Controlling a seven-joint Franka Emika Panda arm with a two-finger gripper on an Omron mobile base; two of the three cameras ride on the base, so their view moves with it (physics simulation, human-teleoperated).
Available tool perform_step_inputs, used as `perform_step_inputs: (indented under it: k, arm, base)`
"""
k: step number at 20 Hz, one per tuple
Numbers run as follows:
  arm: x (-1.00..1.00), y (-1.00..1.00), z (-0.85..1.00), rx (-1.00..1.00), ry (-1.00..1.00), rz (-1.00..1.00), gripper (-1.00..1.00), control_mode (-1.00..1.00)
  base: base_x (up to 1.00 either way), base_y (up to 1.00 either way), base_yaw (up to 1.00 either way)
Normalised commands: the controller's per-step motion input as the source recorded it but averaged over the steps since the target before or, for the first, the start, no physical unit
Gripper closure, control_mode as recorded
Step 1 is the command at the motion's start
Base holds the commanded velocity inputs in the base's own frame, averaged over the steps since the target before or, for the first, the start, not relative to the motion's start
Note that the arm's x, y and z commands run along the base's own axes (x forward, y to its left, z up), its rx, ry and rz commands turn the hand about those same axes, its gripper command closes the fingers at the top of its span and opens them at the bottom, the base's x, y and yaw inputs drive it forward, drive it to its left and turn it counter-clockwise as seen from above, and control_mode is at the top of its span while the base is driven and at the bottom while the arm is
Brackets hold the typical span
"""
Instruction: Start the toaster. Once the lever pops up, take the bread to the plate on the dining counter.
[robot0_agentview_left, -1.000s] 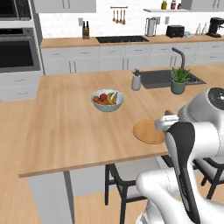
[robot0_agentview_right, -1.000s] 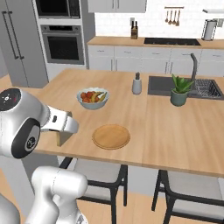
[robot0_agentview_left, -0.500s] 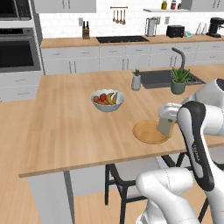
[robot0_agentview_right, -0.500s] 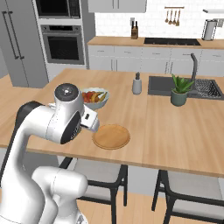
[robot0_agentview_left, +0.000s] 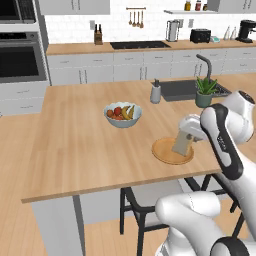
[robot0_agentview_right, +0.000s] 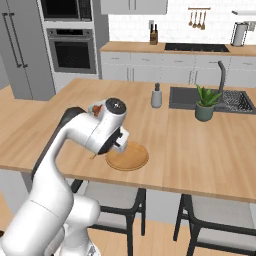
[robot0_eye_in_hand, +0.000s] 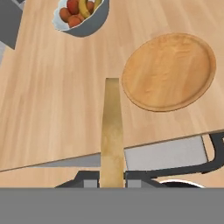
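Bread (robot0_agentview_left: 182, 143) is hanging edge-down in the tool (robot0_agentview_left: 189, 134), whose jaws are pinching tight on the slice's upper part; the slice is tilting over the near right part of the dining tabletop (robot0_agentview_left: 80, 145), in the air beside the plate (robot0_agentview_left: 165, 156). In the left base view the slice's lower edge is showing in front of the plate's middle. In the hand view the bread (robot0_eye_in_hand: 112, 135) is showing as a thin tan strip seen edge-on, running up from between the fingertips, with the round wooden plate (robot0_eye_in_hand: 170, 72) lying to its right and the tabletop's near edge crossing beneath it. In the right base view the plate (robot0_agentview_right: 131, 159) is lying close to the near edge of the tabletop (robot0_agentview_right: 200, 145), partly behind the arm's wrist. A white bowl of fruit (robot0_agentview_left: 122, 114) is standing left of the plate and farther back, well apart from it. A grey soap dispenser (robot0_agentview_left: 156, 92) is standing beside the dark sink (robot0_agentview_left: 179, 89), and a potted plant (robot0_agentview_left: 205, 91) is sitting at the sink's right. On the far back counter a black toaster (robot0_agentview_left: 200, 35) is standing beside a paper towel holder.
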Motion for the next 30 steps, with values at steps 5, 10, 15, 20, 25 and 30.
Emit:
perform_step_inputs:
  k: [5,10,15,20,25,30]
  arm:
    - [0.39,-0.05,-0.32,0.04,0.01,0.00,1.00,-1.00]
    - [0.16,-0.07,-0.12,0.02,-0.01,0.00,1.00,-1.00]
    - [0.27,0.00,-0.30,0.00,0.00,0.00,1.00,-1.00]
    - [0.33,0.00,-0.26,0.00,0.00,0.00,1.00,-1.00]
    - [0.32,0.00,-0.09,0.01,-0.01,0.00,1.00,-1.00]
    - [0.30,0.00,-0.13,0.00,0.00,0.00,1.00,-1.00]
  base:
    - [0.00,0.00,0.00]
    - [0.00,0.00,0.00]
    - [0.00,0.00,0.00]
    - [0.00,0.00,0.00]
    - [0.00,0.00,0.00]
    - [0.00,0.00,0.00]
